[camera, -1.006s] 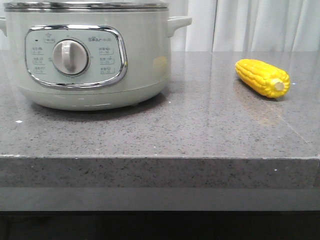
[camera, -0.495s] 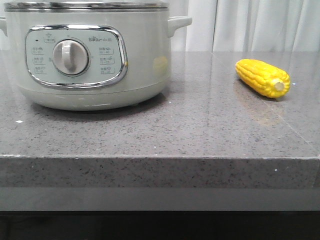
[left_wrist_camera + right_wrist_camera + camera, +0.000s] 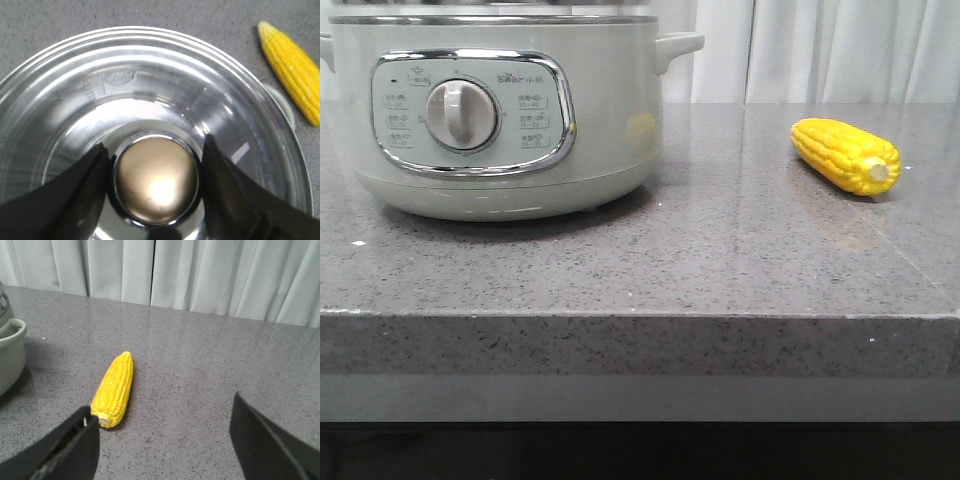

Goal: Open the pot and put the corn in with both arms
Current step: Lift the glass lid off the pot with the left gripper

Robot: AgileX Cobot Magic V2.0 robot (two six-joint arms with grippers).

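Observation:
The pale grey-green pot (image 3: 600, 120) stands at the left of the grey counter, its dial facing me. The yellow corn (image 3: 845, 155) lies on the counter to its right, stub end forward. Neither gripper shows in the front view. In the left wrist view my left gripper (image 3: 155, 165) is over the pot's glass lid (image 3: 150, 65), its black fingers pressed against both sides of the bronze lid knob (image 3: 156, 180); the corn (image 3: 295, 70) lies beside the pot. In the right wrist view my right gripper (image 3: 162, 440) is wide open and empty above the counter, with the corn (image 3: 115, 387) just beyond one finger.
White curtains (image 3: 200, 275) hang behind the counter. The counter's front edge (image 3: 640, 318) runs across the front view. The pot's side handle (image 3: 10, 355) shows at the edge of the right wrist view.
At the top of the front view the lid's metal rim looks slightly shifted over the pot's edge. The corn and the pot have not moved.

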